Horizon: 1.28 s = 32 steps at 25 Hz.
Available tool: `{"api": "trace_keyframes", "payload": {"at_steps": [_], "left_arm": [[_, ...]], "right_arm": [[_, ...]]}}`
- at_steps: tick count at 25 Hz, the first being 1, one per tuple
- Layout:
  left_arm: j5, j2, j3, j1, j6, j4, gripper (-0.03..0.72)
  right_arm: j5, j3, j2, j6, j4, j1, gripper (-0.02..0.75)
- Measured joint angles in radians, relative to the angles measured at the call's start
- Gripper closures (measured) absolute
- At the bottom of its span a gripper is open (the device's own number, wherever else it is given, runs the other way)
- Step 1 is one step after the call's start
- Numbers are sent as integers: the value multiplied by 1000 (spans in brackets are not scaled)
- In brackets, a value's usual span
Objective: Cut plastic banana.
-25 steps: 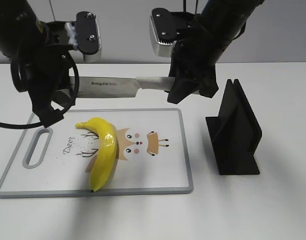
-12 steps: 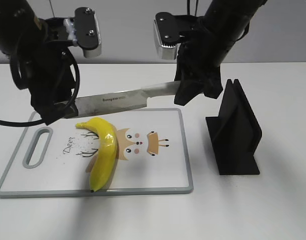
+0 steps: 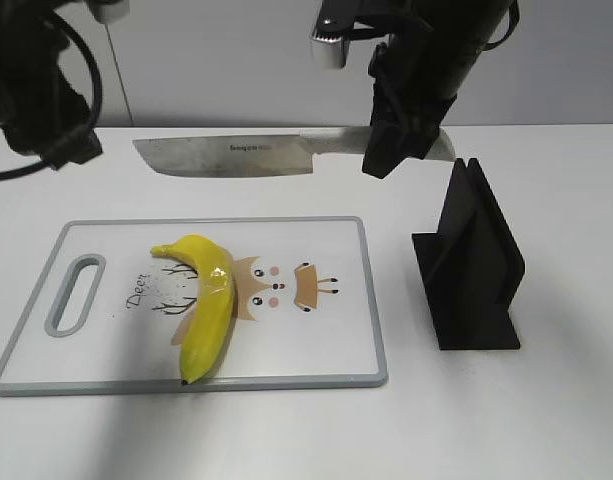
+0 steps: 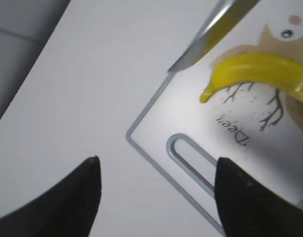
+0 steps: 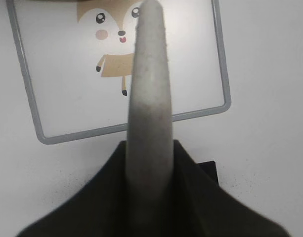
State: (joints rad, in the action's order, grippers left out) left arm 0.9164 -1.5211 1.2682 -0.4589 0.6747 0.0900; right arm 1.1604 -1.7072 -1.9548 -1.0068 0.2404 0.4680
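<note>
White table [image 3: 546,420], grey wall behind. We've got the cutting board [image 3: 326,300] lying below and left of the right gripper [image 3: 401,140], which is clamped on the knife [image 3: 236,157] handle, blade level in the air. The plastic banana [image 3: 208,300] lies on the board under the blade tip. We'd line the edge up across its middle, then press straight down. Left gripper [image 4: 156,187] is spread open, holding nothing.

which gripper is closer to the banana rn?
Left, narrowly. The left gripper hangs open beyond the plastic banana's stem end. The right gripper holds the knife above and behind it.
</note>
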Motion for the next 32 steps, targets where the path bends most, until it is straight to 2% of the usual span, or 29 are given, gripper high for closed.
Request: {"api": "trace_keyframes", "payload": {"at_steps": [6,12,16,19,24,28,32], "left_arm": [[31,59,0,167,-230,24,36],[221,67,0,328,-415,27,75],[293,72,-2,409,-463,28,112],[293,118,-38,426,-471,21,121],[297,295,-151,427,-472,5,124],[299,462,-266,427,-472,5,124],[284,640,-390,427,-476,2,124]], "right_arm": [[35,-54,0,234,-4,0,577],[40,-62,6,500,-5,0,577],[42,-53,44,612,-4,0,577],[41,15,103,684,-1,0,577],[35,246,248,708,2,0,577],[-39,420,364,721,-1,0,577],[-118,523,478,807,-5,0,577]]}}
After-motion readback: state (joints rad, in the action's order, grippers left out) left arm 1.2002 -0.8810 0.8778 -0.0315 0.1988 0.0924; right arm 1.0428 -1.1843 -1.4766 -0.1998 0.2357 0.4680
